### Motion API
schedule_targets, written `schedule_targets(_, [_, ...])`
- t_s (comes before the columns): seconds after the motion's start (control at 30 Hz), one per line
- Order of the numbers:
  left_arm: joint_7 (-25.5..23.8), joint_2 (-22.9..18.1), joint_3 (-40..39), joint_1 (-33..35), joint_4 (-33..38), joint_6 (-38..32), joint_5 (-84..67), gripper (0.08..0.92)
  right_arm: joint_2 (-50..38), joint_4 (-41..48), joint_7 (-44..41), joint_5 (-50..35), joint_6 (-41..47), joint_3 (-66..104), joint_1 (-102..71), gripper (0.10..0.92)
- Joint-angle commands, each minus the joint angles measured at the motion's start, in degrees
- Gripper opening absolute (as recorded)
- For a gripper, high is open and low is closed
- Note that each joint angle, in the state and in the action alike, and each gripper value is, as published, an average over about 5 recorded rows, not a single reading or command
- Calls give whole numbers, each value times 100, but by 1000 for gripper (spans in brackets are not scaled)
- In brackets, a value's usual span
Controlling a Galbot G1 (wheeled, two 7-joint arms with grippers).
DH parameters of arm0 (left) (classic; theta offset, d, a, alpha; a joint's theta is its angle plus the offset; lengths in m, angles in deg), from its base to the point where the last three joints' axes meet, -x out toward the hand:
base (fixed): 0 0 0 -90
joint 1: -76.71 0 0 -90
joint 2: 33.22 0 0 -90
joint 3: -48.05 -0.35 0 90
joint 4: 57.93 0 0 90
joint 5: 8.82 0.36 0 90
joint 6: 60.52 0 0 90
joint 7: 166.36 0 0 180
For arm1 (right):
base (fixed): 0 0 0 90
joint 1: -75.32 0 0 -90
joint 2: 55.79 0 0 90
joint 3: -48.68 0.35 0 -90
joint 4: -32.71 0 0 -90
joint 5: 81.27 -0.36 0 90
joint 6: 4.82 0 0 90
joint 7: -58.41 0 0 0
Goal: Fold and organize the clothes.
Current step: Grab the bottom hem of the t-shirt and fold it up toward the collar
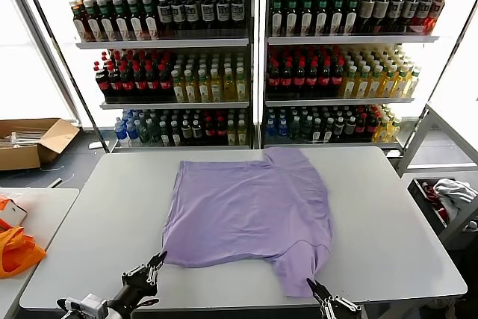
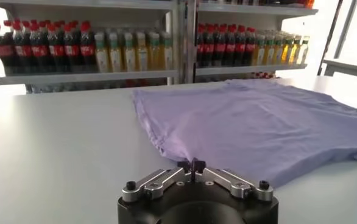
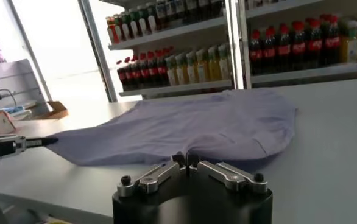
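From the head view, we see the lavender T-shirt (image 1: 250, 211) spread plain side up across the middle of the white table (image 1: 388, 222), one sleeve reaching toward the far edge and the other hanging toward the near edge. Our left gripper (image 1: 154, 263) sits at the shirt's near-left corner, close to the table's near edge, and our right gripper (image 1: 312, 287) sits at the tip of the near sleeve, also by the near edge. We judge both are placed at these two near points so the fabric can be drawn toward us and laid flat. Drink shelves (image 1: 254, 39) stand beyond the far edge; a cardboard box (image 1: 30, 142) lies on the floor to the left.

In the left wrist view, the left gripper (image 2: 192, 164) has its fingers pinched together right at the shirt's hem corner (image 2: 181, 159), so we take it as clamped on the cloth.

In the right wrist view, the right gripper (image 3: 186, 159) likewise shows fingers closed tight at the sleeve edge, pinching the fabric. Farther off, the left gripper (image 3: 44, 141) touches the opposite near corner, keeping that edge taut between the two holds.
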Motion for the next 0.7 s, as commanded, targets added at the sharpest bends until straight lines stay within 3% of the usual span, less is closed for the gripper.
schedule_targets(0.03, [63, -22, 762, 1324, 835, 15, -55, 94, -26, -292, -181, -166, -296, 380, -687, 107])
schedule_targets(0.27, [37, 124, 830, 1266, 779, 185, -72, 94, 63, -189, 1, -374, -230, 300, -254, 107])
schedule_targets(0.5, [1, 543, 544, 303, 531, 591, -193, 94, 160, -1, 487, -558, 226, 14, 1108, 107])
schedule_targets(0.7, [9, 1159, 494, -461, 334, 836, -697, 94, -169, 210, 811, -764, 590, -101, 2205, 107])
